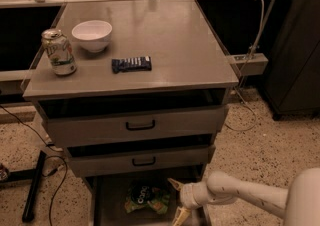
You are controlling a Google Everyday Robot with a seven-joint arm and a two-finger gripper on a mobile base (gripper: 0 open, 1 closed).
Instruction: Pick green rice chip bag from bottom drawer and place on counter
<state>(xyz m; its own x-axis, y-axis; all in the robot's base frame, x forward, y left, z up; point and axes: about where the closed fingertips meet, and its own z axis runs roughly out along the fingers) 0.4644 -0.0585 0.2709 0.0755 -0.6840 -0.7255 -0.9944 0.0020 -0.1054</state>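
Observation:
The green rice chip bag lies crinkled on the floor of the open bottom drawer, near its middle. My gripper hangs over the drawer's right side, just right of the bag and not touching it. Its two pale fingers are spread apart, one pointing up-left and one pointing down. The white arm reaches in from the lower right. The counter is the grey cabinet top above.
On the counter stand a soda can at the left, a white bowl behind it and a flat dark blue wrapped bar near the middle. Two upper drawers with black handles sit slightly open. Cables and a black stand foot lie on the floor at left.

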